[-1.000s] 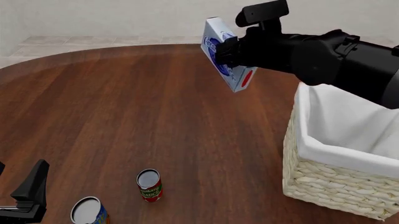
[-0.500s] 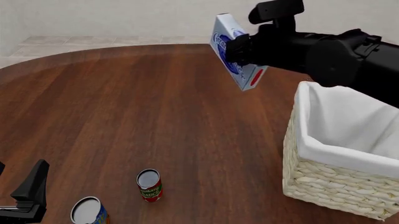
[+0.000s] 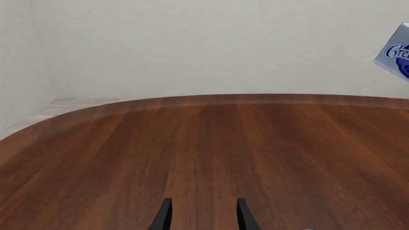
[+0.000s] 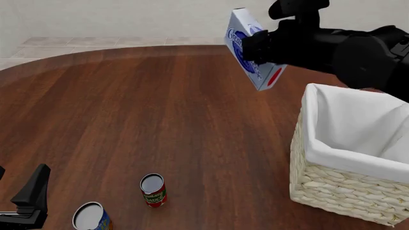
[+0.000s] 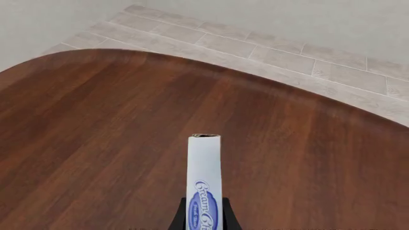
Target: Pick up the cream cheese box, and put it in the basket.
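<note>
The cream cheese box (image 4: 241, 29), white and light blue with a red oval on its lower end, hangs tilted high over the far side of the table. My right gripper (image 4: 248, 48) is shut on it, just left of the basket (image 4: 332, 188). The basket is cream wicker with a white liner and stands at the right. In the right wrist view the box (image 5: 204, 177) shows edge-on between the fingers of the right gripper (image 5: 204, 220). My left gripper (image 4: 28, 203) sits low at the near left; in its wrist view the left gripper (image 3: 203, 218) is open and empty, with a corner of the box (image 3: 396, 55) at the view's edge.
A red-labelled can (image 4: 153, 190) and a blue-labelled can (image 4: 89, 216) stand upright near the table's front edge, close to my left gripper. The brown wooden table (image 4: 147, 110) has a curved far edge with a tiled floor behind it.
My right gripper has carried the box to the right and slightly upward, closer to the basket's far-left corner. The left arm and both cans have not moved.
</note>
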Motion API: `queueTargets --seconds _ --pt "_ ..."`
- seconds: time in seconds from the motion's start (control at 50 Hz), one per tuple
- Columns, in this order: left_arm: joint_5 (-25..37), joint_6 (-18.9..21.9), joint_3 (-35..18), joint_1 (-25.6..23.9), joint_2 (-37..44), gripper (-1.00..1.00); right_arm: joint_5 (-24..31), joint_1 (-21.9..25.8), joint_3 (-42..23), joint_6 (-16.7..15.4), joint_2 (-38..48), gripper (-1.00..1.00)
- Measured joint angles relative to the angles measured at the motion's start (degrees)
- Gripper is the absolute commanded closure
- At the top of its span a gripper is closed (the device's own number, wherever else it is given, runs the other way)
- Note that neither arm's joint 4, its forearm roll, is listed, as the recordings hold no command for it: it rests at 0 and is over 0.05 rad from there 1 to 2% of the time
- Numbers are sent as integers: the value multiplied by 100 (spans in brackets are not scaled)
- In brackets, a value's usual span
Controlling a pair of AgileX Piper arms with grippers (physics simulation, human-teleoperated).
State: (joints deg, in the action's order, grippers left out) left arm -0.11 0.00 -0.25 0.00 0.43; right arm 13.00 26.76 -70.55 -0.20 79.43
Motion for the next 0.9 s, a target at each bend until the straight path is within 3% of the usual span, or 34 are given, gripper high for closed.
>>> queueTargets --seconds 0.9 --pt "0 0 0 0 0 -100 212 -312 446 -84 -875 100"
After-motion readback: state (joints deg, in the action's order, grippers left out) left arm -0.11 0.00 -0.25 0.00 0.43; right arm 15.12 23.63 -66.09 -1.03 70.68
